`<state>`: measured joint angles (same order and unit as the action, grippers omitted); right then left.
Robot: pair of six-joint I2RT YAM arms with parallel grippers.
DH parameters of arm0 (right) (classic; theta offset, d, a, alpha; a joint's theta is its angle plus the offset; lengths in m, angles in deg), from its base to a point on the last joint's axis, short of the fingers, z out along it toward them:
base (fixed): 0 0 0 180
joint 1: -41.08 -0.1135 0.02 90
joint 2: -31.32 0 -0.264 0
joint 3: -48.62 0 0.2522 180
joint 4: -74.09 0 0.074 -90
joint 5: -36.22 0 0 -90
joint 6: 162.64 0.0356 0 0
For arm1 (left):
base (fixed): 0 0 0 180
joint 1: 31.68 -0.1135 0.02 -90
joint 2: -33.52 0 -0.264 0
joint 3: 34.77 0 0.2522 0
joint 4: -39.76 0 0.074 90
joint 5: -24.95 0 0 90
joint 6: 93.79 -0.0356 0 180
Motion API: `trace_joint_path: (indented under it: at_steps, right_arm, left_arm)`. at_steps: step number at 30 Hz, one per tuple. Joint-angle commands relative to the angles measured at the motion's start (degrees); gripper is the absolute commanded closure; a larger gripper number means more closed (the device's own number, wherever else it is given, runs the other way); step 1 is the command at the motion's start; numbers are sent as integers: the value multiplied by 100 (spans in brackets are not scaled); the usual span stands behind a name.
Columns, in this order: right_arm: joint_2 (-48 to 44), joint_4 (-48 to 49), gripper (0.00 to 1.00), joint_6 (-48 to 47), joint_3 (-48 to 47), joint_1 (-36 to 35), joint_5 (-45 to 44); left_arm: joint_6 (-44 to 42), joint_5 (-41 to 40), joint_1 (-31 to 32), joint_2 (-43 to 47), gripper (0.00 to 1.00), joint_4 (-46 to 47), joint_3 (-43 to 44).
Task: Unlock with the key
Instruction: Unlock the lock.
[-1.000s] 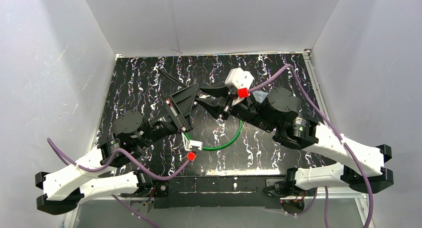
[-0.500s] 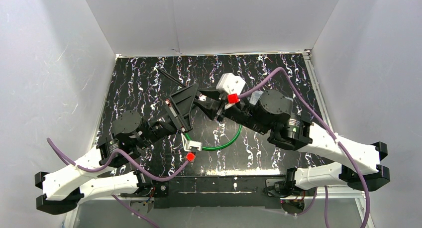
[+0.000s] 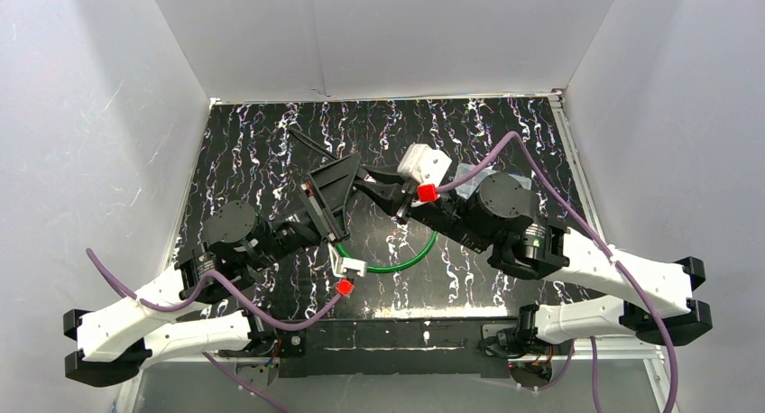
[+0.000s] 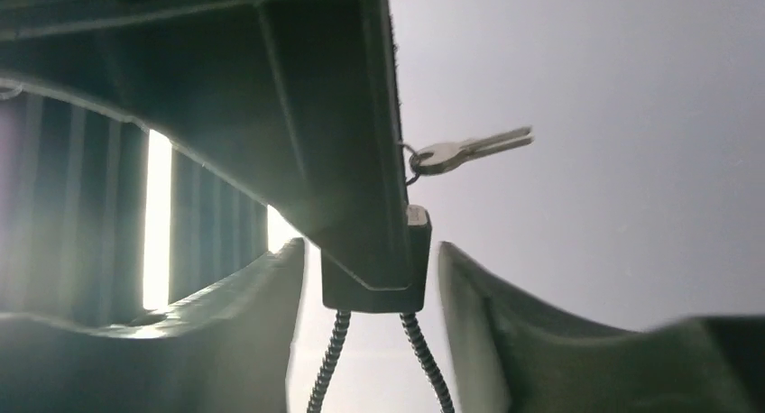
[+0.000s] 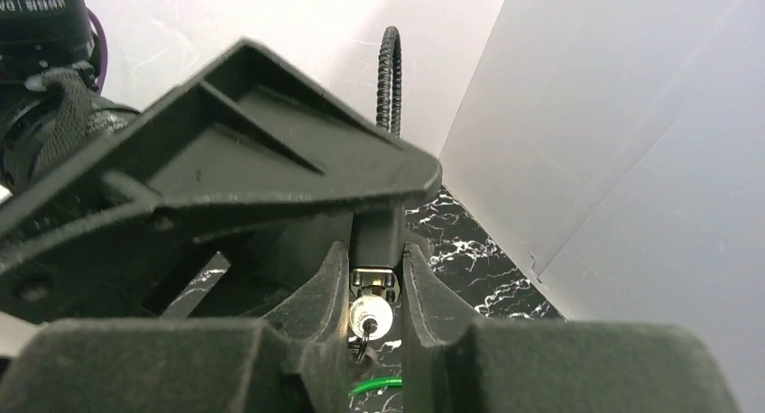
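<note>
Marbled black table (image 3: 271, 151), white walls (image 3: 379, 34). My left pincer (image 4: 370, 260): grasps lock (image 4: 372, 291) aloft. My right pincer (image 5: 373, 278): narrower than a second ago, flanking key (image 5: 370, 318) in lock; whether clamped, I cannot tell.

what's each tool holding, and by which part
Right tool: closed on the keyed end of the small black cable padlock, silver key head between its fingers. Left tool: flanks the padlock's body; contact cannot be told.
</note>
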<state>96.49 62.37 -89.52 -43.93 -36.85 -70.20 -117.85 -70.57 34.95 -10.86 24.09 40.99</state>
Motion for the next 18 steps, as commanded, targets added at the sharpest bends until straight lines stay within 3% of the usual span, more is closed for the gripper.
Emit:
trace_joint_path:
  at_steps: [1,3,5,11,15,18]
  right_arm:
    - [-312,152,99,36,115,-56,-181]
    - [-422,16,99,38,190,-56,-237]
    - [-527,-171,99,45,246,-54,-263]
    - [-713,-745,99,152,306,-47,-121]
    - [-677,-1058,99,300,117,-47,318]
    - [-756,-1211,99,495,9,30,861]
  left_arm:
    - [393,55,43,143,38,-77,273]
    - [632,-6,43,204,25,-552,418]
    - [980,-4,42,276,3,-1113,676]
    - [2718,-15,43,-87,2,-3509,2342]
    - [3779,201,43,-529,14,-4460,3302]
    - [4773,457,39,-1186,15,-5713,4566]
